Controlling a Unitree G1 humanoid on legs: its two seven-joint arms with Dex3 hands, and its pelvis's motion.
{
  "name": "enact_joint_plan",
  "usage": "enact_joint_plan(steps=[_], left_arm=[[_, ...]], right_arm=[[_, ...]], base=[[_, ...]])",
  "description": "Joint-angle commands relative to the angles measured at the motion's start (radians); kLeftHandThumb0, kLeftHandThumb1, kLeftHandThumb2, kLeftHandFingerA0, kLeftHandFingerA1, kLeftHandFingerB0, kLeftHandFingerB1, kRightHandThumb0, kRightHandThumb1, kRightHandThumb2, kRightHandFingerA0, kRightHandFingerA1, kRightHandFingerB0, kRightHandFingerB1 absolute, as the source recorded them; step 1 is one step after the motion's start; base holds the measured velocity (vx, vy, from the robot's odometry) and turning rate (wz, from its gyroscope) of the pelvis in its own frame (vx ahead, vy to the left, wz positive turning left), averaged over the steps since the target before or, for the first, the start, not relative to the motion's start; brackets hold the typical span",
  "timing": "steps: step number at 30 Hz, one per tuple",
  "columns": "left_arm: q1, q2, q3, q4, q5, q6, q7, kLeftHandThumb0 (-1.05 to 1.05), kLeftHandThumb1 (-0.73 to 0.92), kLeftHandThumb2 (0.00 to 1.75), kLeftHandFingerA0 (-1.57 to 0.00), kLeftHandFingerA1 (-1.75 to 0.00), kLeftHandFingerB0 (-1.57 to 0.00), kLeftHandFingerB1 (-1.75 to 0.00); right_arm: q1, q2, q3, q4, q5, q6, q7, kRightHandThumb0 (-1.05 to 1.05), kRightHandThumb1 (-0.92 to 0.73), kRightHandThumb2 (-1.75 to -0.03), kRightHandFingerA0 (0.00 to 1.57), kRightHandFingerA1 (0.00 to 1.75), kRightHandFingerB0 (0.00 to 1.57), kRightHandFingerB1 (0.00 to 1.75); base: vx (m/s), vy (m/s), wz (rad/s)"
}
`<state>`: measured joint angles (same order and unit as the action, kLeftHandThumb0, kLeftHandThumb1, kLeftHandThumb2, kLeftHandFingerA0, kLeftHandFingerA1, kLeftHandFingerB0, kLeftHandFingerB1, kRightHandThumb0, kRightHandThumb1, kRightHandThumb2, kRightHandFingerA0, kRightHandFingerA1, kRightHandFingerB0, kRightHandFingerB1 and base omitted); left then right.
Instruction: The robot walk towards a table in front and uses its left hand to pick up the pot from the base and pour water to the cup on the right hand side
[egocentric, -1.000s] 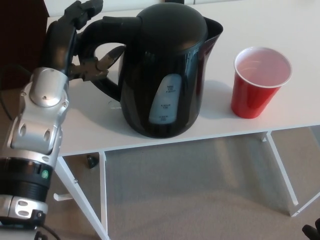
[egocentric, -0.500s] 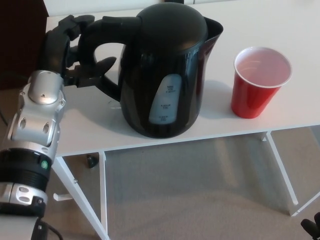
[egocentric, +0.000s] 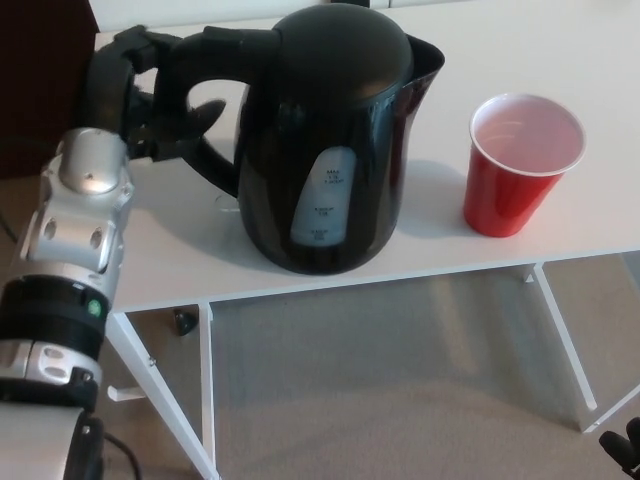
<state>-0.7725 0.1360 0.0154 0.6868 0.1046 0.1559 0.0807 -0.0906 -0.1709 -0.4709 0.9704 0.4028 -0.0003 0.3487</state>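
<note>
Pot (egocentric: 335, 140) sits on table (egocentric: 560, 40), just right of left hand (egocentric: 135, 95). Fingers curl round handle (egocentric: 195, 65), thumb through loop; grip looks closed, not lifted. Step: grasp. Next you lift, swing right to red cup (egocentric: 522, 165), well beyond pot. Right hand barely seen, bottom right corner.

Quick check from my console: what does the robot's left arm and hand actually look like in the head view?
The left hand is black, with thick, jointed fingers. Behind it sits a rounded silver wrist housing with small round bolt holes, then a black ribbed forearm ring bearing a small green dot. Below that is another silver band, and a thin black cable near the bottom edge.
</note>
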Motion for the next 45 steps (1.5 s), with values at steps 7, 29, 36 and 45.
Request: enact_joint_plan(steps=[7, 29, 36, 45], left_arm=[[-0.044, -0.063, 0.060, -0.019, -0.078, -0.037, -0.039, -0.21, 0.62, 0.56, -0.77, -1.75, -0.60, -1.72], [-0.042, -0.094, 0.128, -0.013, -0.149, -0.031, -0.126, -0.16, 0.62, 0.54, -0.75, -1.75, -0.68, -1.63], [-0.064, -0.093, 0.188, -0.029, -0.249, 0.074, -0.200, -0.10, 0.67, 0.55, -0.78, -1.75, -0.54, -1.75], [-0.132, -0.098, 0.258, -0.066, -0.300, 0.135, -0.170, -0.14, 0.65, 0.56, -0.78, -1.75, -0.58, -1.71]], right_arm=[[-0.009, -0.009, -0.016, -0.001, 0.016, 0.005, 0.006, -0.27, -0.42, -0.61, 0.67, 0.56, 0.56, 0.51], [-0.022, -0.011, -0.019, -0.019, 0.012, 0.021, -0.017, -0.20, -0.51, -0.55, 0.64, 0.49, 0.58, 0.45], [-0.024, -0.021, -0.012, -0.019, 0.007, 0.012, 0.013, -0.24, -0.50, -0.55, 0.64, 0.48, 0.55, 0.44], [-0.041, -0.023, -0.005, -0.007, -0.005, 0.003, 0.004, -0.24, -0.50, -0.54, 0.65, 0.49, 0.56, 0.44]], base=[[0.00, 0.000, 0.00], [0.00, 0.000, 0.00], [0.00, 0.000, 0.00], [0.00, 0.000, 0.00]])
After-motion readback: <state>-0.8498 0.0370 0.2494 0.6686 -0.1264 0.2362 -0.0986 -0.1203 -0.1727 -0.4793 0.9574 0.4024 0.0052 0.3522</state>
